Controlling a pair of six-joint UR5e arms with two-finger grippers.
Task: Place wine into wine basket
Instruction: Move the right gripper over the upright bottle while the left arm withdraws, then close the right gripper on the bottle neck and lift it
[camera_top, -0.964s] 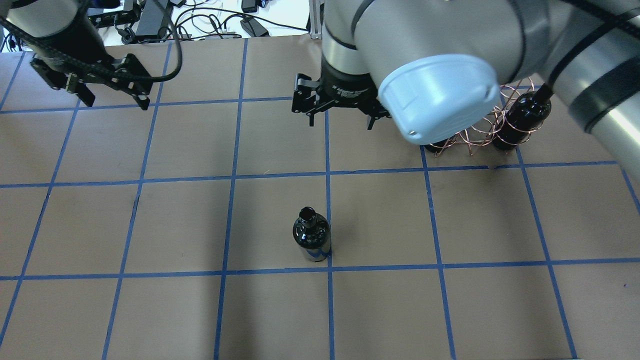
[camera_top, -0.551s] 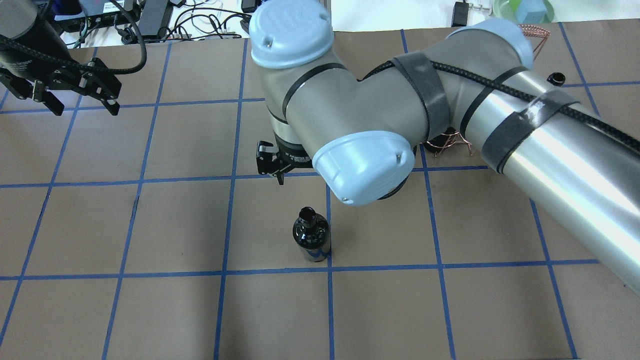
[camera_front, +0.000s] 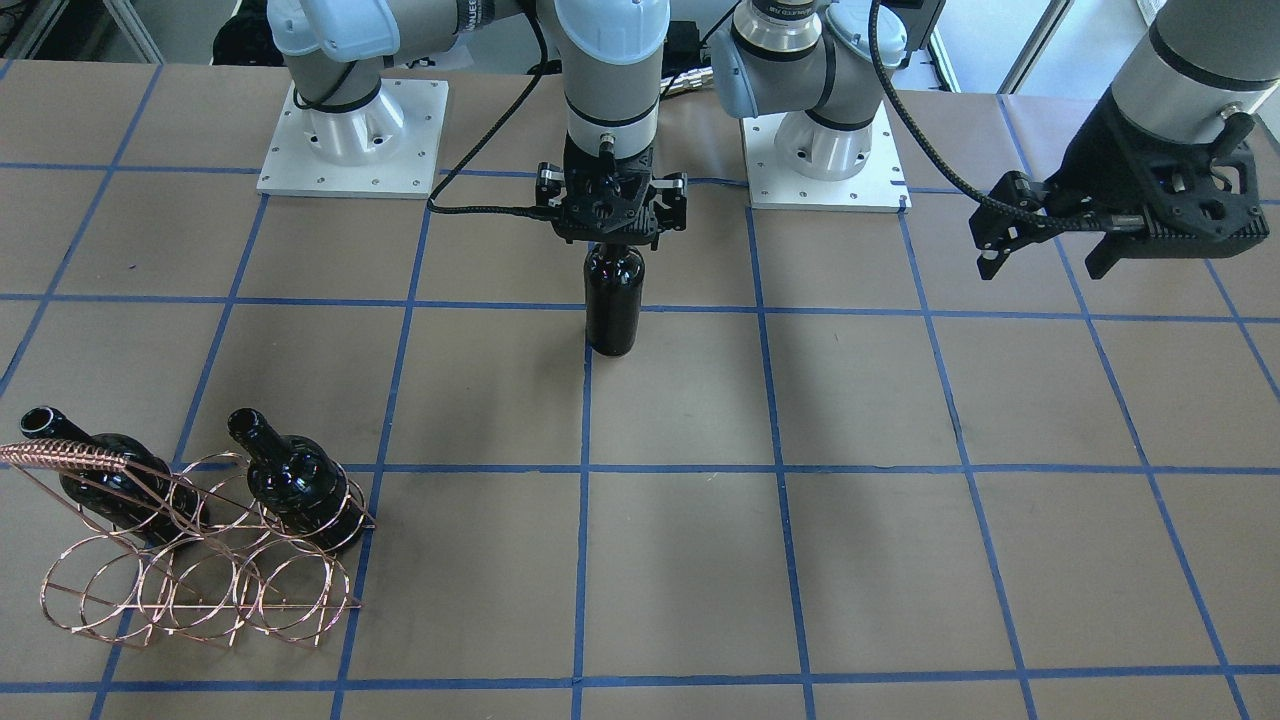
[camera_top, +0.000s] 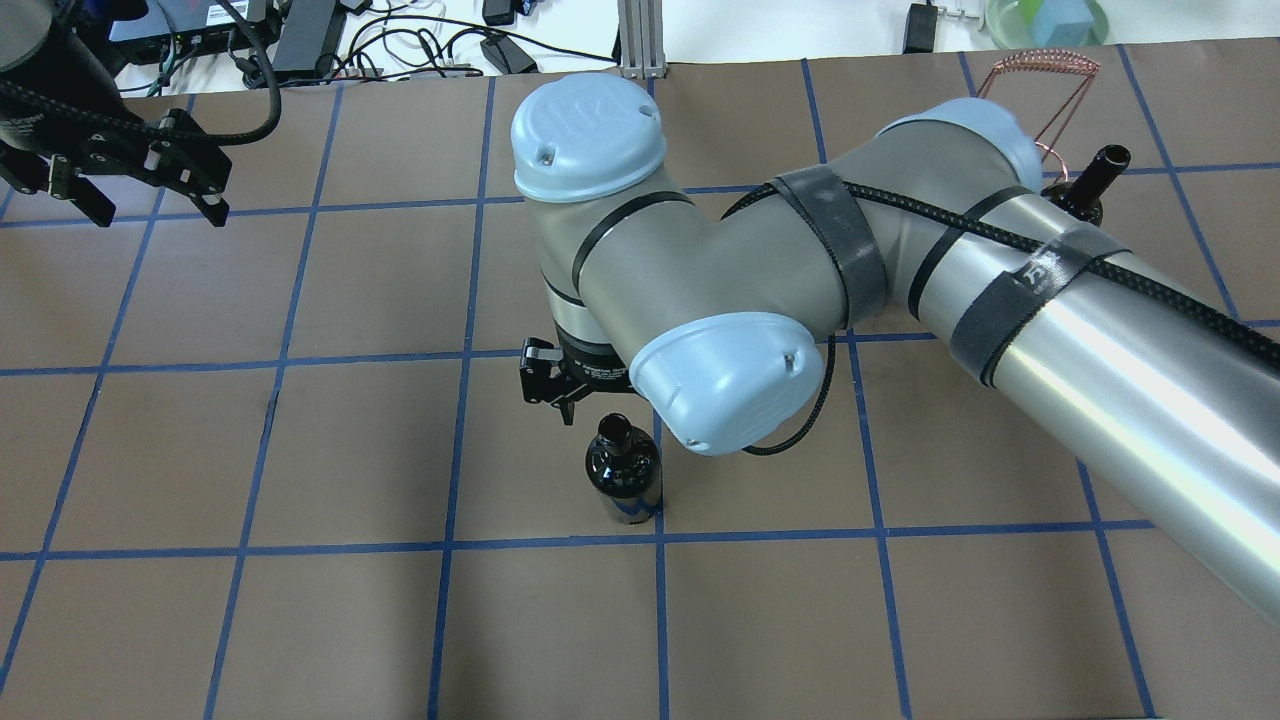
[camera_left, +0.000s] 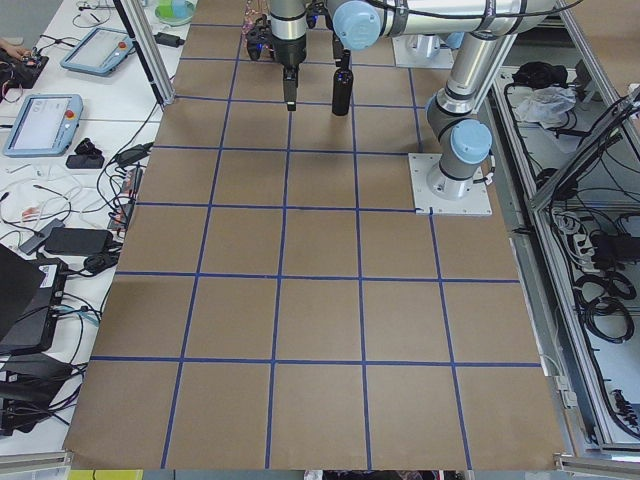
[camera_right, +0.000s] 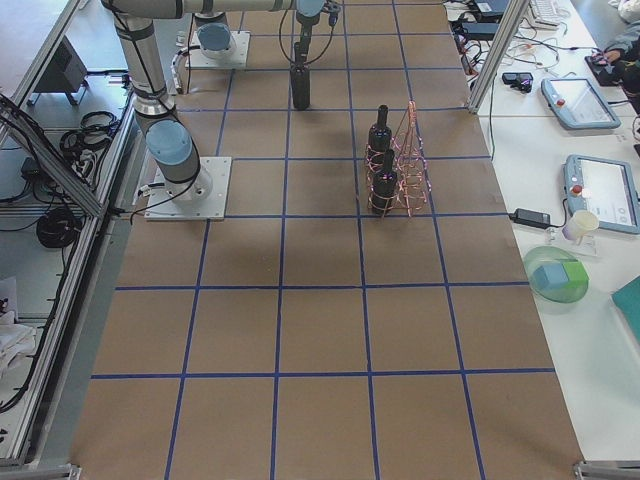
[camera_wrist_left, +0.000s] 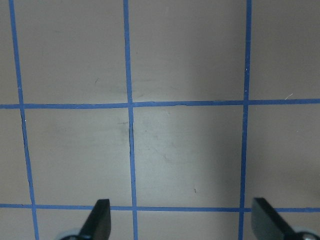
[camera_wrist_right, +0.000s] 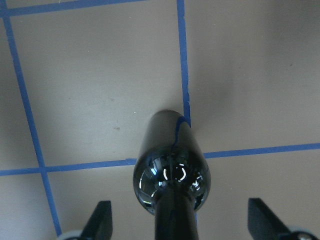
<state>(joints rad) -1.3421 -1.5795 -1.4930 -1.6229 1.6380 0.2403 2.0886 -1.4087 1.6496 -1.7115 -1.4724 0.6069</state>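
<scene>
A dark glass wine bottle (camera_front: 612, 300) stands upright on the table's middle; it also shows in the overhead view (camera_top: 625, 470). My right gripper (camera_front: 611, 238) is directly above it. In the right wrist view the bottle (camera_wrist_right: 172, 165) has its neck between the open fingers (camera_wrist_right: 100, 220), without contact. The copper wire wine basket (camera_front: 200, 585) sits at the table's far corner on my right and holds two more bottles (camera_front: 295, 480) (camera_front: 110, 480). My left gripper (camera_top: 155, 212) is open and empty above bare table on my left.
The table is brown paper with a blue tape grid (camera_top: 460, 355). Cables and devices (camera_top: 300, 30) lie beyond the far edge. The right arm's elbow (camera_top: 700, 280) hides most of the basket in the overhead view; only its handle (camera_top: 1040, 65) shows.
My right gripper has moved from beside the basket toward me and now stands over the standing bottle's neck. My left gripper has drifted further to my left.
</scene>
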